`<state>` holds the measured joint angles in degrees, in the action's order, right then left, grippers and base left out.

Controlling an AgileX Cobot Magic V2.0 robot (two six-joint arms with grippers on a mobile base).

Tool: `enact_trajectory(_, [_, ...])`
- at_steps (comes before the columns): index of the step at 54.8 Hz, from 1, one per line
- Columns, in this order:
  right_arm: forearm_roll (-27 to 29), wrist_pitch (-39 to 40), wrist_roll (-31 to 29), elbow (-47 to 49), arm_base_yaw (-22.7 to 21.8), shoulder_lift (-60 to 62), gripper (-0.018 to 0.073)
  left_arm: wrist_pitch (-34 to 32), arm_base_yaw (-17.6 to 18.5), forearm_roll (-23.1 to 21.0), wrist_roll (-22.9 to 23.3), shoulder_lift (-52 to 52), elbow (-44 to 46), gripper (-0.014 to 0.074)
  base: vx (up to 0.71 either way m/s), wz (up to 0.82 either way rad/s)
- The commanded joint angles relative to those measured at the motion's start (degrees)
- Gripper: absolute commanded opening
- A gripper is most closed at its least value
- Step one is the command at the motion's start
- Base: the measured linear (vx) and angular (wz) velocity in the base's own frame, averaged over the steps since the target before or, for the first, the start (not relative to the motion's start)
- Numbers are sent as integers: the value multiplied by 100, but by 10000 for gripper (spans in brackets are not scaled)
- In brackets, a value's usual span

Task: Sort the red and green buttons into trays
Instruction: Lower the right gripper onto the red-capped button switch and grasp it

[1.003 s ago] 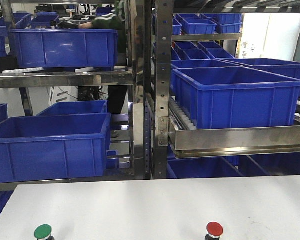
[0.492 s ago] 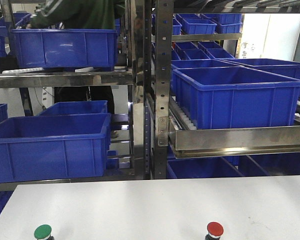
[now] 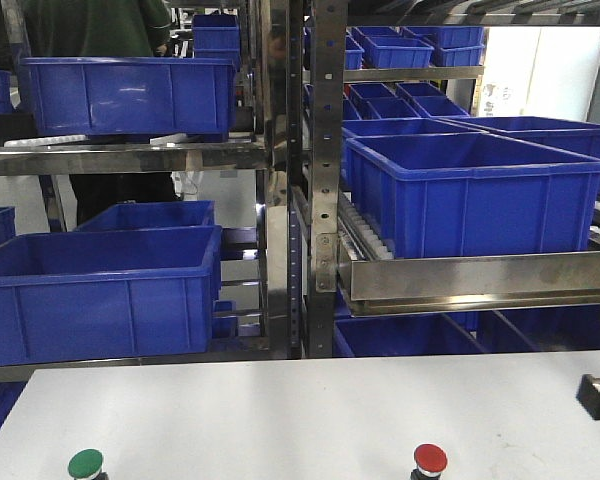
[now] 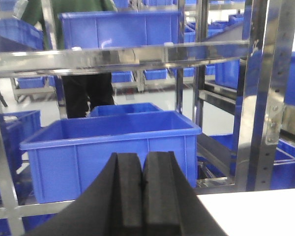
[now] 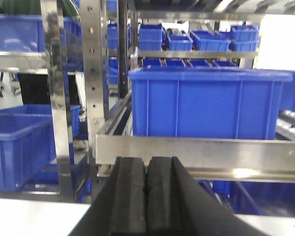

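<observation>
Now, white tabletop (image 3: 300, 400): your left gripper (image 4: 141, 164) and right gripper (image 5: 146, 167) each hold pads pressed together on nothing. The green button (image 3: 85, 464) stands toward the near-left corner, the red button (image 3: 429, 459) at the near edge right of centre; each likely suits its own-side arm. Blue trays show on the shelves behind.
</observation>
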<state>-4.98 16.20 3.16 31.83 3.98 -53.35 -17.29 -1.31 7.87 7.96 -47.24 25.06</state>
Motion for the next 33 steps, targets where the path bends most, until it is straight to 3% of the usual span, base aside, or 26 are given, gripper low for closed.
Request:
enact_trajectory(1, [-38,664,13,216,-11,-134,25,-893,21,-24,49,-178,218,48,0,0])
enact_trajectory(12, [-51,664,-36,216,-11,-168,206,-1090,21,-18,44,-270,218,221,0,0])
enact_trajectory(24, [-31,797,-40,216,-11,-179,596,-1038,21,-24,44,-270,218,473,0,0])
enact_trajectory(30, [-24,995,-17,216,-11,-173,717,-920,21,-24,44,-270,218,514,0,0])
enact_trajectory(33, [4,1142,142,216,-5,-173,730,-859,21,-24,44,-270,218,516,0,0])
